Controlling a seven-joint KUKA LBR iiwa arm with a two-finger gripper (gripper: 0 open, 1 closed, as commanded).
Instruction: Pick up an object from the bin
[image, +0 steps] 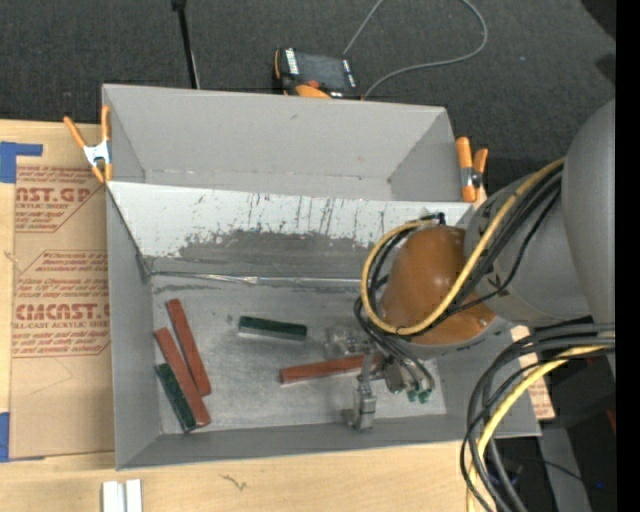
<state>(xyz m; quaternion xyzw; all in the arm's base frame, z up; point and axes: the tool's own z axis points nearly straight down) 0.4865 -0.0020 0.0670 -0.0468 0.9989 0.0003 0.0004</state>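
Standing low at about 5 o'clock on the floor of the bin (250, 405), close to the near wall, the gripper (362, 408) hangs under the arm's orange cover (430, 285) and its looped cables (372, 270). Whether the gripper is spread or pressed together I cannot tell, as the wrist and cabling crowd it, and nothing can be made out held in it.

Nearest to it is a red-brown stick (318, 373), lying flat and almost crosswise, with its right end just beside the gripper at roughly 11 o'clock from it. A dark green stick (272, 327) lies further off, toward 10 o'clock and apart from the red one. Well apart, at 8 o'clock in the bin, a small bunch of sticks (182, 372) lies side by side, two red-brown and one dark green.

By my judgement this is the approach-and-grasp step, and nothing is lifted yet. The red-brown stick looks the likeliest pick. The next move calls for bringing the gripper squarely over the stick's narrow width near its right end, closing across it, and rising straight. The near wall leaves little room, so a skewed bite could pivot the stick or push it away.
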